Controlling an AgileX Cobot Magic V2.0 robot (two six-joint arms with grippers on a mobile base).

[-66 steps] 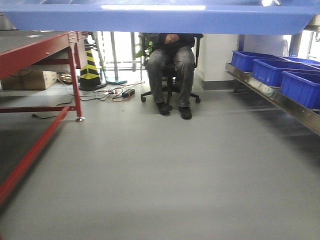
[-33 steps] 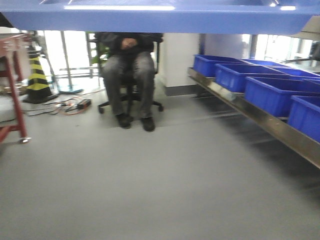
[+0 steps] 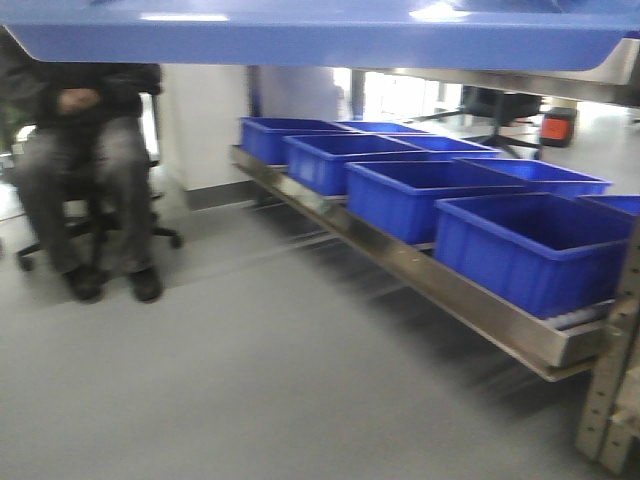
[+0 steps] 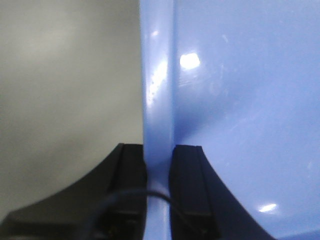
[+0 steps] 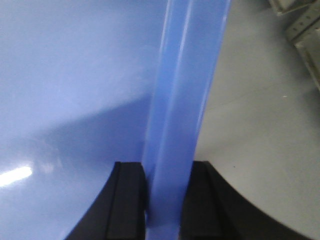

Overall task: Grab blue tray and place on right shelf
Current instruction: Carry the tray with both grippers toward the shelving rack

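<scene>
Since one second ago the front view swings to the right. The red-framed counter and the striped cone are no longer in sight. The seated person (image 3: 85, 180) is now at the left edge, and the right shelf (image 3: 420, 275) with its row of dark blue bins (image 3: 530, 245) fills the right half.

On the left side, the left hand (image 4: 159, 162) is closed on the flared rim of the blue tray (image 3: 320, 35); the two black fingers press the rim from both sides, with grey floor below. The tray is in the air, level, and crosses the whole top of the front view, so it is carried between the two arms. On the right side, the right hand (image 5: 167, 187) clamps the opposite rim in the same way, and part of a perforated upright (image 5: 305, 30) shows in the corner of its view.

So the grasp and the lift are done, and the turn toward the shelf is still under way. The approach and the placing are left. The tray is not over the shelf and touches nothing of it. The lower level looks full of bins, and a second steel rail (image 3: 500, 82) shows higher up. I cannot tell which level has free place.
</scene>
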